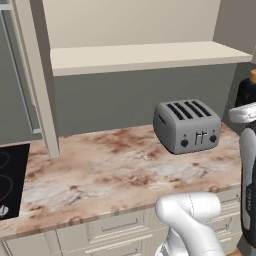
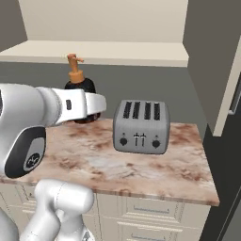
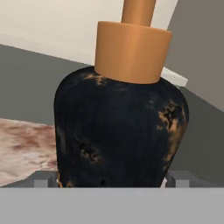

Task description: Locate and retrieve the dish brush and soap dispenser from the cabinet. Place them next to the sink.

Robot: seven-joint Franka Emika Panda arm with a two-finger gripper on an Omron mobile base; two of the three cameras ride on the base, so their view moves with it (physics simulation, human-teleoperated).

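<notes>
Hand [image 3: 112, 180] spread wide, tips flanking the base of the soap dispenser [image 3: 120, 131] and gripping it. Dead ahead and very close, held upright above the counter [image 2: 155, 172], long axis vertical, so the straight squeeze across the belly looks right. Squat black bottle, scuffed with orange flecks, smooth copper pump on top. Ribbed grey toaster [image 2: 140, 126] just beside; pale cabinet [image 2: 103, 49] shelf above.

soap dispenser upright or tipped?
Upright. The soap dispenser is held above the counter, its pump straight up; in the hand view its black body rises vertically between the jaws.
</notes>
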